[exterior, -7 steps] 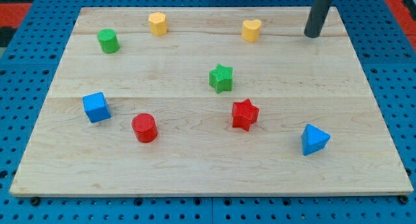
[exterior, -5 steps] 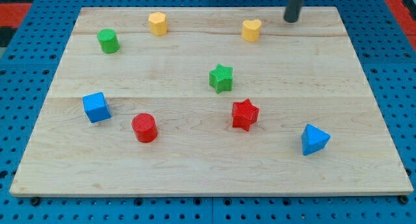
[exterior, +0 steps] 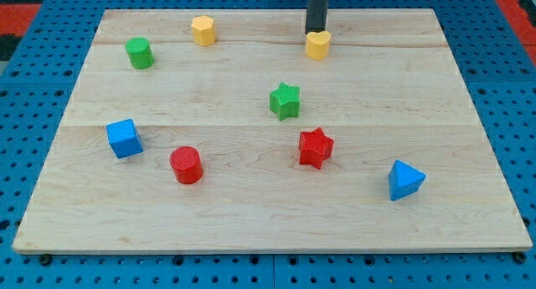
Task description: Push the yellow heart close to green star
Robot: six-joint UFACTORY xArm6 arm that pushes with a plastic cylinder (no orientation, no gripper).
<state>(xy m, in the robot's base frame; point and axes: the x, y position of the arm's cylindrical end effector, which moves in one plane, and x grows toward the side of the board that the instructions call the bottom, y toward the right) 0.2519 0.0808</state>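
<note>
The yellow heart [exterior: 317, 46] lies near the view's top, right of centre, on the wooden board [exterior: 469, 138]. My tip [exterior: 316, 30] stands right behind it, at its top edge, touching or nearly touching it. The green star [exterior: 286, 100] sits lower and slightly left of the heart, about a block's width of bare wood between them.
A yellow hexagon [exterior: 203, 29] and a green cylinder [exterior: 139, 53] sit at the top left. A blue cube [exterior: 124, 138] and a red cylinder [exterior: 186, 165] sit at the lower left. A red star [exterior: 315, 147] lies below the green star; a blue pyramid [exterior: 404, 180] is at the lower right.
My tip has swept left along the board's top edge to just behind the yellow heart. The heart has shifted slightly down and left.
</note>
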